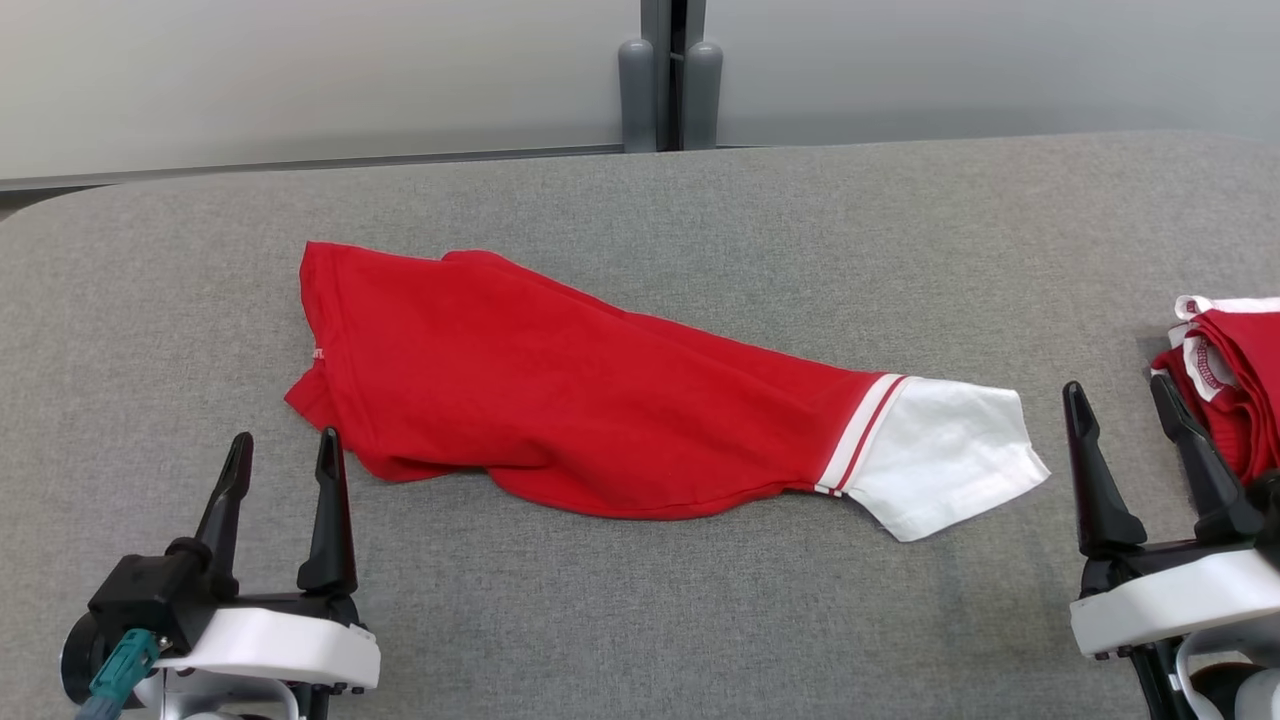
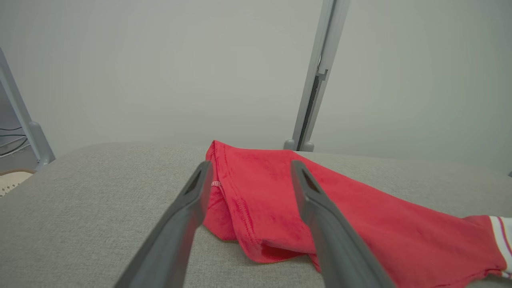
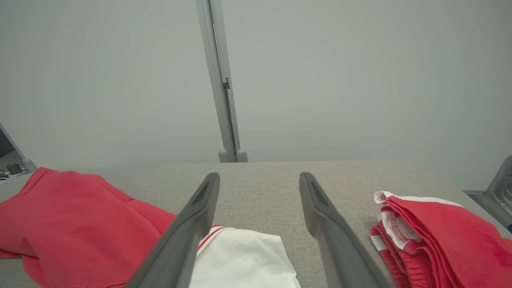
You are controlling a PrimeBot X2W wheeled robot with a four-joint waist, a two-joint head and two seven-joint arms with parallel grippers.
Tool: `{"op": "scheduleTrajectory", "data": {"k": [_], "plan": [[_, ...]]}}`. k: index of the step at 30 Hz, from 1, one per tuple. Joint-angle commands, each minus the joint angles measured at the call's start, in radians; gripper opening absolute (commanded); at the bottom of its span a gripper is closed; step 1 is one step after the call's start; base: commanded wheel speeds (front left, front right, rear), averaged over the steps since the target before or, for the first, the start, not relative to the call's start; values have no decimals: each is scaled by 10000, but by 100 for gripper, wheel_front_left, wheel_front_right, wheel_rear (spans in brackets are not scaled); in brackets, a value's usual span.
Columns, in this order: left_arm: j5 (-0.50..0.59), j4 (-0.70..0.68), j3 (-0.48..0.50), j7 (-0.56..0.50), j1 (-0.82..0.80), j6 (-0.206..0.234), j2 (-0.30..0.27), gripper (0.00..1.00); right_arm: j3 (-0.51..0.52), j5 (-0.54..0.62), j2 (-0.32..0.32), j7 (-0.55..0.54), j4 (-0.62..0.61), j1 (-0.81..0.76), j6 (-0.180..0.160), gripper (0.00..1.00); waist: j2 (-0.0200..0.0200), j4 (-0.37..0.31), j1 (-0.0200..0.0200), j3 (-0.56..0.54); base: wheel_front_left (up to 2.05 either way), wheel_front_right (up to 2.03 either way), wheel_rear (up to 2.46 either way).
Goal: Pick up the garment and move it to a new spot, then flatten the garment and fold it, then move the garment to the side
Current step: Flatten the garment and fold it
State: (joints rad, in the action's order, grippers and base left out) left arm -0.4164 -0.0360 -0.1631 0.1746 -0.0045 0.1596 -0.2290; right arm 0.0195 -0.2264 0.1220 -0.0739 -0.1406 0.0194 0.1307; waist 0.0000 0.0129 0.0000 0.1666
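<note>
Head view: the red garment is seen on the bench between both open, empty jaws. Limp, light cloth is expected; the hem, probably just ahead of the left jaws, should be pinched.

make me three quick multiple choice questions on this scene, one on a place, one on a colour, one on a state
1. Where is the folded pile of clothes?
A) on a chair B) beside the right claw C) on the floor
2. What colour is the sleeve of the red shirt?
A) blue B) black C) white
3. How is the left claw?
A) open, empty B) shut on the shirt C) shut on nothing

Answers: 1 B, the pile lies just right of that claw's fingers; 2 C, the sleeve past the stripes is white; 3 A, its fingers stand apart, gripping nothing.
</note>
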Motion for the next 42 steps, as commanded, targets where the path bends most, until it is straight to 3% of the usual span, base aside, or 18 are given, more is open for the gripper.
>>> {"op": "scheduleTrajectory", "data": {"k": [1, 7, 13, 20, 21, 23, 28, 32, 42], "plan": [[-11, -40, -5, -47, 22, 34, 3, 100, 16, 8, 55, -38, -34, -71, -1, 100, 0, 3, 0, 12, 0, 0, 0], [-261, 568, -351, -453, -385, -276, 111, 100, 19, -8, 15, -47, -141, 51, -1, 100, 0, -14, 0, 222, 0, 0, 0], [-824, 2858, -539, -732, -1105, -904, 346, 100, -139, -72, 6, 47, -164, 321, -1, 100, 0, -256, 0, 728, 0, 0, 0], [-1178, 4964, -439, 5, -2208, -1586, 503, 100, 40, -106, 30, 188, -47, 418, -1, 100, 0, -414, 0, 1139, 0, 0, 0], [-1189, 5133, -459, 99, -2328, -1688, 519, 91, 59, -108, 31, 210, -26, 430, -1, 100, 0, -421, 0, 1162, 0, 0, 0], [-1211, 5303, -399, 341, -2512, -1818, 534, 0, 83, -102, 13, 237, 9, 453, -1, 100, 0, -423, 0, 1176, 0, 0, 0], [-958, 5026, -390, 677, -2692, -1915, 386, 0, 205, -62, -39, 248, 25, 432, -1, 100, 0, -318, 0, 1146, 0, 0, 0], [-648, 3853, -492, 612, -2450, -1645, 205, 0, 391, 7, -80, 230, -15, 285, -1, 100, 0, -61, 0, 1020, 0, 0, 0], [-171, -478, -501, -1416, -1296, -611, -796, 0, 540, -21, -241, 197, -24, 77, -1, 100, 0, 465, 0, 680, 0, 0, 0]]}}
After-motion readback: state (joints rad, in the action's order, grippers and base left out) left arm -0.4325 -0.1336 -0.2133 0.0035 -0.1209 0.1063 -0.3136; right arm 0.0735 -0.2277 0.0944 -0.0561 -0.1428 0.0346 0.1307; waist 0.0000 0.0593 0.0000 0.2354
